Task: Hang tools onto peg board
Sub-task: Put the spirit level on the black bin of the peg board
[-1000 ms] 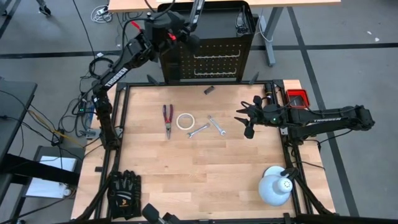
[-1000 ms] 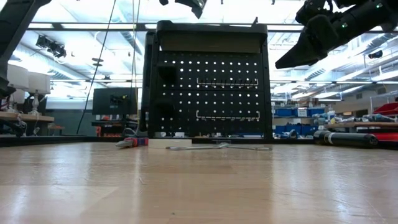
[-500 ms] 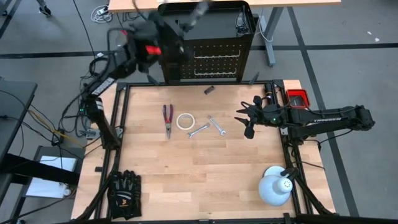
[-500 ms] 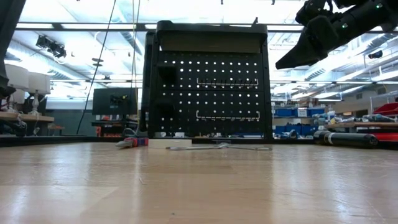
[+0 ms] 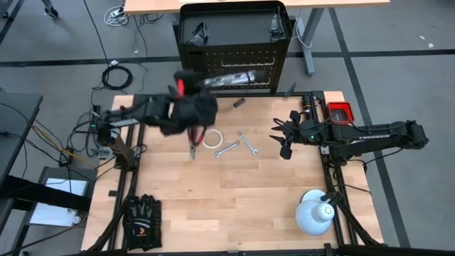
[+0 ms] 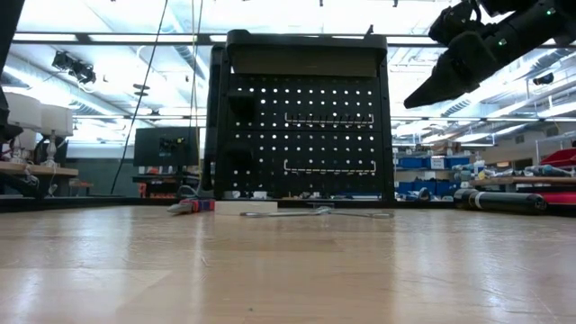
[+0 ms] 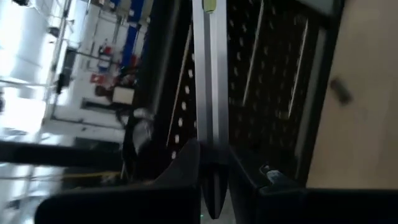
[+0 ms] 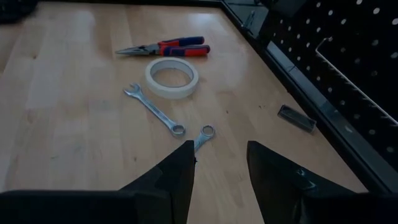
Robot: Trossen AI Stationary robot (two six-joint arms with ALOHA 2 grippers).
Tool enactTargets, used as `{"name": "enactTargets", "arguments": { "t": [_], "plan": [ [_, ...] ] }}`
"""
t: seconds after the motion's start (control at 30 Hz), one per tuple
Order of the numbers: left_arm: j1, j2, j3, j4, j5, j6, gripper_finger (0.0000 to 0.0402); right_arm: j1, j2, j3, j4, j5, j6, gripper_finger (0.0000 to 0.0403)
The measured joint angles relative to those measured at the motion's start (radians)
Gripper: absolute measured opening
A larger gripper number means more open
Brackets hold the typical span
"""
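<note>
Presently the left jaws are clenched on the silver slim level bar (image 7: 210, 93). The bar runs to the right from between the left fingers (image 7: 180, 171) along the perforated face of the peg board (image 6: 306, 135). From above, the left arm (image 5: 142, 112) reaches across the desk (image 5: 234, 206) at its back left, above the red-handled pliers (image 8: 165, 48).

The right jaws are released and grasp nothing. They hang above the right part of the desk, well apart from the tools.

Items on the desk:
- The pliers lie nearest the left arm.
- The white tape roll (image 8: 172, 76) lies just beside the pliers.
- The two silver wrenches (image 8: 154, 110) lie beside the roll, their ring ends close together.
- A small dark piece (image 8: 296, 118) lies near the foot of the peg board.

Containers:
- The black tray shelf (image 5: 234, 25) tops the peg board. A dark object, possibly the black-framed glasses (image 5: 199, 32), lies in its left end.
- The small red box (image 5: 339, 111) sits at the desk's right edge; its contents cannot be told.
</note>
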Motion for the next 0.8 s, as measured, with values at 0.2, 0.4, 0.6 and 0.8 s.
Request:
{"name": "enactTargets", "arguments": {
  "t": [0.2,0.4,0.6,0.8],
  "plan": [
    [-0.104,-0.013,-0.246,-0.187,-0.227,-0.297,0.0041,0.000,0.000,0.000,0.008,0.000,-0.005,0.0156],
    [-0.120,-0.131,-0.596,-0.199,-0.347,-0.463,0.0041,0.002,0.000,0.000,0.025,0.000,0.002,0.0156],
    [-0.073,-0.289,-0.845,-0.197,-0.359,-0.582,0.0041,0.002,0.000,0.000,0.043,0.000,0.005,0.0156],
    [0.060,-0.364,-0.948,-0.193,-0.386,-0.476,0.0041,0.002,0.000,0.000,0.075,0.000,0.003,0.0156]
  ]
}}
